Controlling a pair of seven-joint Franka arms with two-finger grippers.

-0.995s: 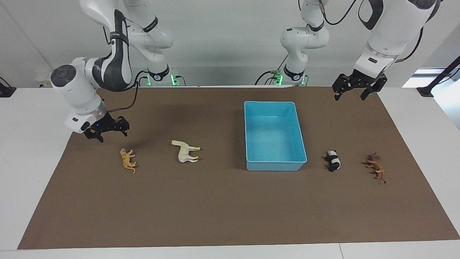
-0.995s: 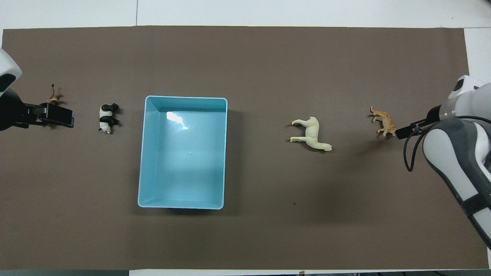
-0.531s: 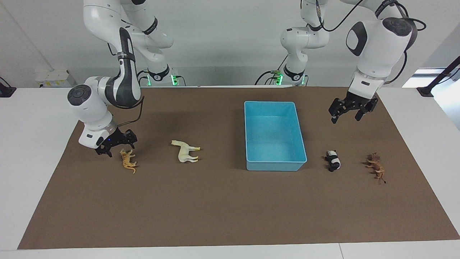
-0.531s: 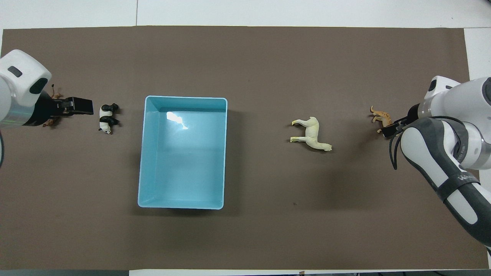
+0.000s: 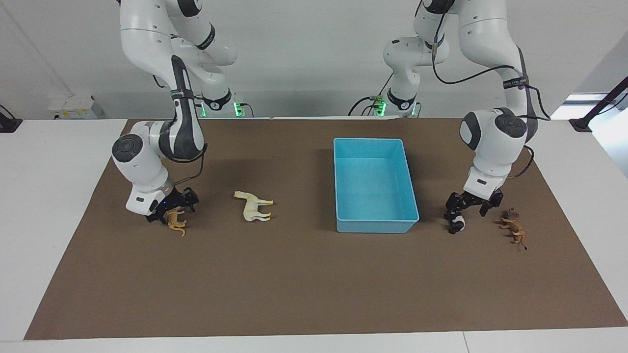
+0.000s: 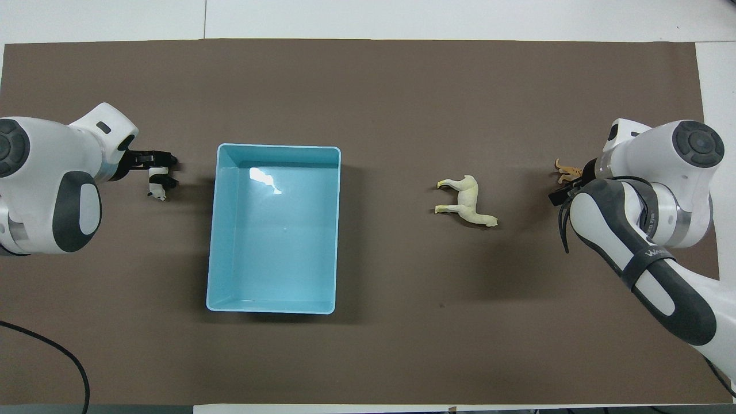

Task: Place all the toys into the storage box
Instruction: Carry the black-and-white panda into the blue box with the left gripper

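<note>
The light-blue storage box (image 5: 377, 226) stands empty on the brown mat; it also shows in the overhead view (image 6: 276, 148). My left gripper (image 5: 467, 210) is open and low over the black-and-white panda (image 5: 457, 225), fingers on either side of its upper part (image 6: 156, 187). The brown lion (image 5: 512, 228) lies beside it toward the left arm's end; my left arm hides it in the overhead view. My right gripper (image 5: 170, 211) is open and down around the orange tiger (image 5: 175, 224), which partly shows in the overhead view (image 6: 568, 169). The cream horse (image 5: 254, 206) lies between tiger and box.
A brown mat (image 5: 304, 284) covers the white table (image 5: 39, 196). Both arms' white wrists hang low over the mat's two ends. A black cable (image 6: 52, 351) hangs from the left arm above the mat's corner.
Both grippers have come down and forward: the left from above the mat's edge onto the panda, the right from beside the tiger down around it. No toy has moved.
</note>
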